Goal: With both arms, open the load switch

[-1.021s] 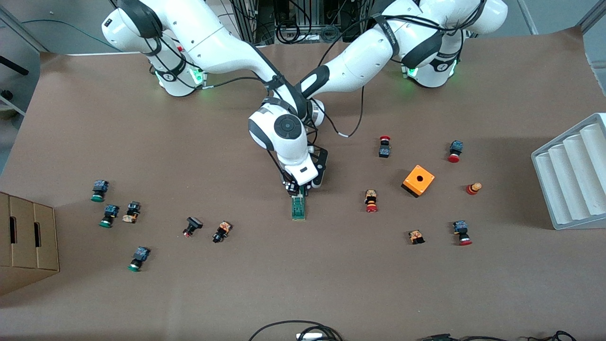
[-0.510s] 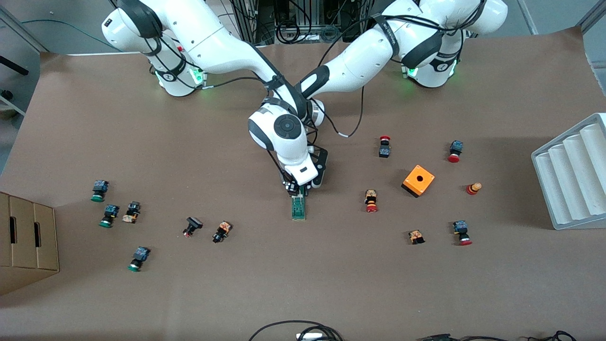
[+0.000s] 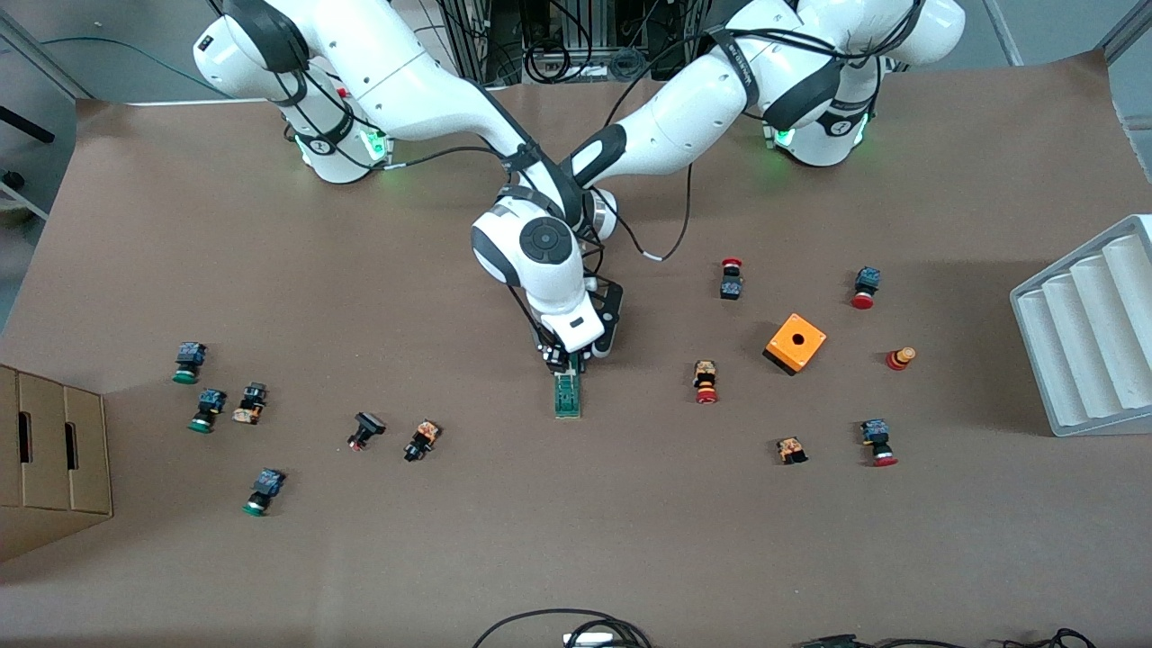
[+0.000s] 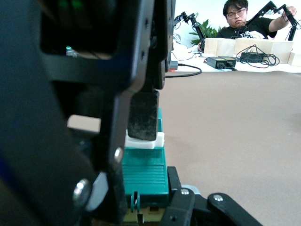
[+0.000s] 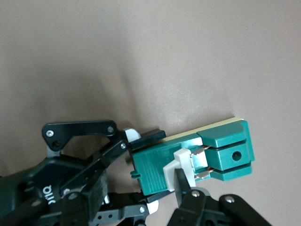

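The load switch (image 3: 567, 394), a narrow green block, lies mid-table, its white piece (image 5: 181, 165) toward the end under both hands. My left gripper (image 4: 143, 200) is shut on the sides of the green body's end; it also shows in the right wrist view as the left gripper (image 5: 141, 167). My right gripper (image 5: 181, 181) comes down from above and is part open at the white piece, with one pad (image 4: 143, 115) against it. From the front, the right gripper (image 3: 565, 358) covers that end, and the left gripper (image 3: 596, 344) sits close beside it.
An orange box with a hole (image 3: 796, 343) and several red-capped buttons (image 3: 706, 382) lie toward the left arm's end. Green-capped buttons (image 3: 207, 409) lie toward the right arm's end, near a cardboard box (image 3: 54, 459). A white ribbed tray (image 3: 1089, 333) stands at the table edge.
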### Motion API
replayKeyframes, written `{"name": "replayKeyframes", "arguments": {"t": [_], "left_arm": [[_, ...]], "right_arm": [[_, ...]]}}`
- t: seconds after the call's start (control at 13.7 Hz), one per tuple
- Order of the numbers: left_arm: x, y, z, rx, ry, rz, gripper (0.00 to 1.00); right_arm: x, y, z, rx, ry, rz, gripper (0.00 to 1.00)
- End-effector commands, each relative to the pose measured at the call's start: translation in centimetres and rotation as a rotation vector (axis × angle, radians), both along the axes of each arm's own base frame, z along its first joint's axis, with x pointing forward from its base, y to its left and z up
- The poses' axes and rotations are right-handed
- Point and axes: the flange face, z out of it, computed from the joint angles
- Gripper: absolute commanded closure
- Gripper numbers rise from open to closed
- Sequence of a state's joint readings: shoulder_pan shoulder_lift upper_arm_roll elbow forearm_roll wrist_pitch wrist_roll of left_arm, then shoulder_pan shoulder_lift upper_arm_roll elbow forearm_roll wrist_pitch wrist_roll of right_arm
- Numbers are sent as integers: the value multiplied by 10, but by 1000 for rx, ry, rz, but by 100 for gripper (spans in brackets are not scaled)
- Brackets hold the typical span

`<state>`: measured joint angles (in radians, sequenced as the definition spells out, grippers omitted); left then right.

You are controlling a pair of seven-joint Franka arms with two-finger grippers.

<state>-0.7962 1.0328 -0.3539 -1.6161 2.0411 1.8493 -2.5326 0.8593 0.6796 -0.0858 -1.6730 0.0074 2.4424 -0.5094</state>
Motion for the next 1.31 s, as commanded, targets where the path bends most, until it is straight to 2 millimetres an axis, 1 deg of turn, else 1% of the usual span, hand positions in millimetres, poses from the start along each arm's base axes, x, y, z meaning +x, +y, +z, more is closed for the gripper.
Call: {"name": "replayKeyframes", "arguments": {"t": [0.0,0.15,0.22,0.29,0.36,0.51,0.66,0.73,0.88,0.95,1.02,1.09,1.24], "left_arm": [[1,-4,-2,1,-22,1,43],[0,-5,-3,-3,-19,0,43],[-1,-4,-4,-3,-19,3,43],[-1,-5,-4,-6,-20,1,43],[-1,-4,-4,-6,-23,5,43],[0,-3,-3,-11,-31,19,43],[-5,-6,-3,-10,-30,12,43],[-5,-6,-2,-12,-30,12,43],[-6,-7,-2,-12,-30,11,42],[-6,-6,-3,-10,-29,12,41],[-5,-6,-2,-12,-30,12,41],[-6,-6,-2,-12,-30,12,41],[-6,-7,-1,-11,-31,10,41]], "right_arm": [[-5,-1,-13,5,-6,-9,34],[-3,-2,-12,6,-7,-12,34],[-3,-2,-11,8,-8,-12,32],[0,-3,-4,14,-12,-19,15],[4,-5,4,19,-16,-23,0],[8,-8,36,26,-11,-40,0],[15,-14,70,34,-10,-78,0],[20,-19,85,48,-17,-110,0],[25,-22,112,80,-39,-133,0],[37,-33,126,101,-50,-170,0],[45,-44,145,143,-49,-221,0],[51,-53,163,200,-26,-283,0],[64,-69,186,260,-9,-354,0]]}}
